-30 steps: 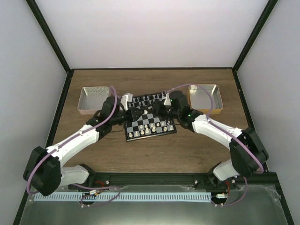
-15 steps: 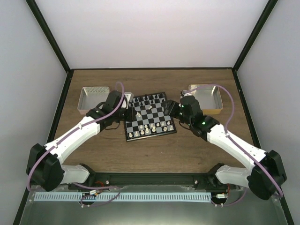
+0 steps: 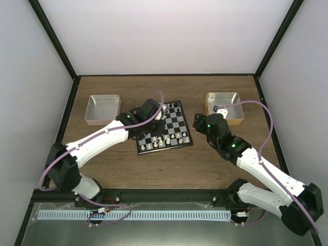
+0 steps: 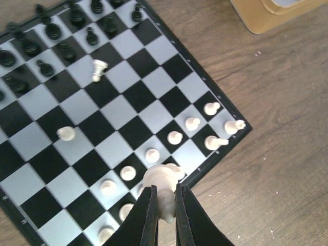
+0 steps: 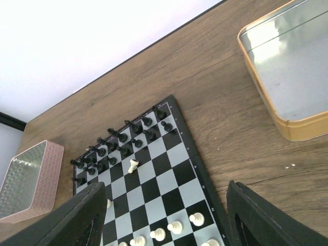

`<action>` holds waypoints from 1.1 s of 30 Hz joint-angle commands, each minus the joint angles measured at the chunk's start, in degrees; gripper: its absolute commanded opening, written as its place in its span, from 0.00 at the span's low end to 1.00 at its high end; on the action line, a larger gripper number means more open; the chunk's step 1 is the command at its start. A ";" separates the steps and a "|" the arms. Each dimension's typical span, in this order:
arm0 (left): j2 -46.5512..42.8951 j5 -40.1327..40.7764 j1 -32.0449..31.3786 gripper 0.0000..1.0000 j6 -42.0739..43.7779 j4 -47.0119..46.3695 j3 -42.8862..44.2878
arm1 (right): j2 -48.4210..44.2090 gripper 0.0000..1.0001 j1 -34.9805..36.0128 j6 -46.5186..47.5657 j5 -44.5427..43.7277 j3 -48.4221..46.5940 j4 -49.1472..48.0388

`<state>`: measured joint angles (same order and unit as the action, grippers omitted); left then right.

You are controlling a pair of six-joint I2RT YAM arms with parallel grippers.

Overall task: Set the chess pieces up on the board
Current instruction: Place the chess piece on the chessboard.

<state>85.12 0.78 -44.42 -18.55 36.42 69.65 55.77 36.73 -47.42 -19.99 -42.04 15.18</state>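
Observation:
The board (image 3: 177,123) lies at the table's middle. Cream-white chess pieces (image 3: 164,141) stand in rows along its near edge. Two more stand alone mid-board, one leaning (image 4: 98,69) and one upright (image 4: 65,133). My left gripper (image 3: 159,118) hangs over the board's left half. It is shut on a cream-white chess piece (image 4: 163,184), held above the near rows (image 4: 164,205). My right gripper (image 3: 197,122) is open and empty, just off the board's right edge. Its fingers (image 5: 87,215) frame the board (image 5: 164,179) in the right wrist view.
Black pieces (image 4: 51,31) fill the board's far rows. A pink-sided metal tray (image 3: 102,108) stands at the back left. A gold-sided tray (image 3: 224,106) stands at the back right, close behind my right gripper. Bare wood lies in front of the board.
My left gripper has swung right from the board's left edge to over the board, holding a white piece. My right gripper has drawn back off the board to its right side.

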 commanded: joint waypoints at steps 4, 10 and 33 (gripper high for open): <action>7.73 5.56 -8.13 0.07 2.94 4.37 6.69 | -2.42 0.66 -0.07 -0.80 -5.73 1.57 1.24; 14.48 8.15 -12.71 0.06 4.04 6.92 12.34 | -2.92 0.66 -0.04 -1.52 -6.31 2.29 1.76; 26.70 9.45 -12.90 0.07 1.55 14.64 23.80 | -10.42 0.66 -0.03 -8.02 -14.58 3.49 8.88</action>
<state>110.15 10.22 -57.78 -15.84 49.01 94.61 45.84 36.73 -54.06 -32.21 -39.07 22.55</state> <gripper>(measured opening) 0.092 0.659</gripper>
